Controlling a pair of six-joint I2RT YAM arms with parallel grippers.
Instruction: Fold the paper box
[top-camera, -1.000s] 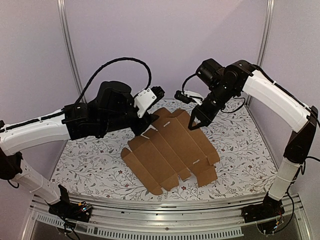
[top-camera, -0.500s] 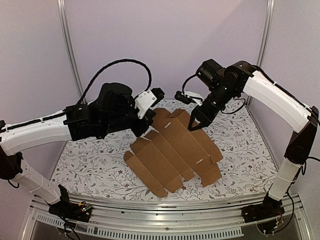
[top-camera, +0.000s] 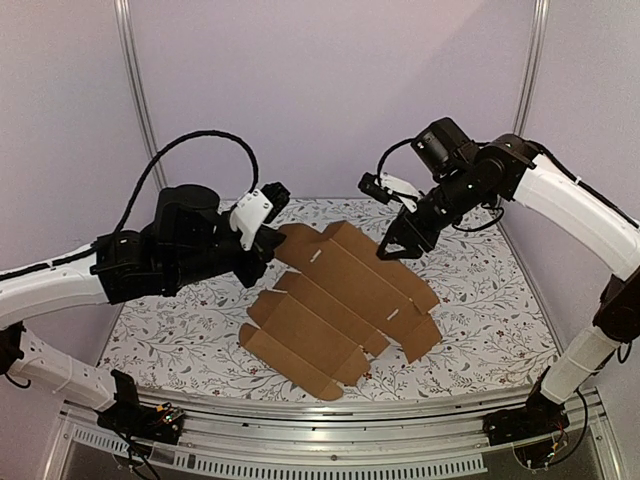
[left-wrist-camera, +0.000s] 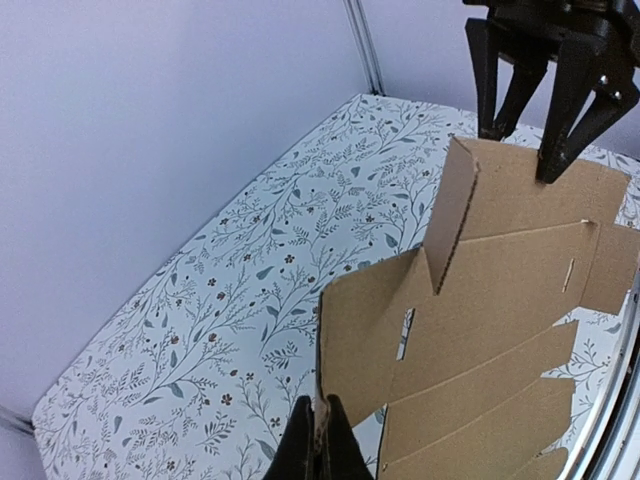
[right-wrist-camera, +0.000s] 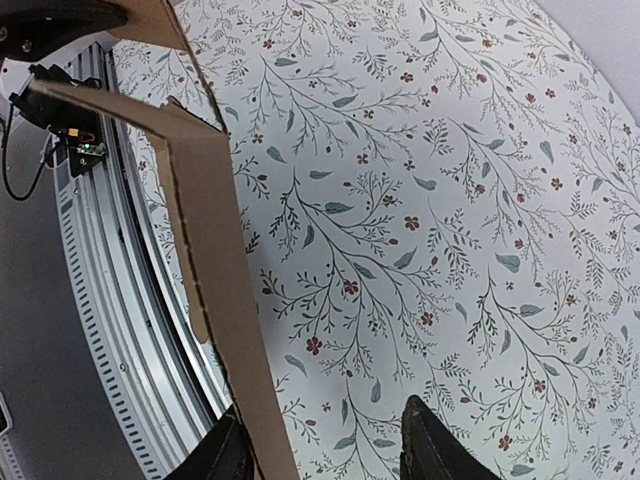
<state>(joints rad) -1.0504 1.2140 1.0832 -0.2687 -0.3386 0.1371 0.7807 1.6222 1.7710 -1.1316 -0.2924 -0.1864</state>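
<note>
Left gripper (left-wrist-camera: 318, 442): only the fingertips show in its wrist view, cut by the bottom edge; in the top view it is visible at the box's left edge.
Box (left-wrist-camera: 500, 265): cut by the right and bottom edges of the left wrist view (only an edge-on strip in the right one).
Right gripper (right-wrist-camera: 330, 455): only the tips are in frame; touch with the box is not clear.

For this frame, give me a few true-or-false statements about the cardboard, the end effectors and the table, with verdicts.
1. The paper box is an opened-out die-cut sheet, not a closed carton. True.
2. The left end effector is open and clear of the sheet. False: it is shut on the sheet's edge.
3. The right end effector has its jaws apart, astride a flap's edge. True.
4. The table cover is plain white. False: it carries a floral print.
</note>
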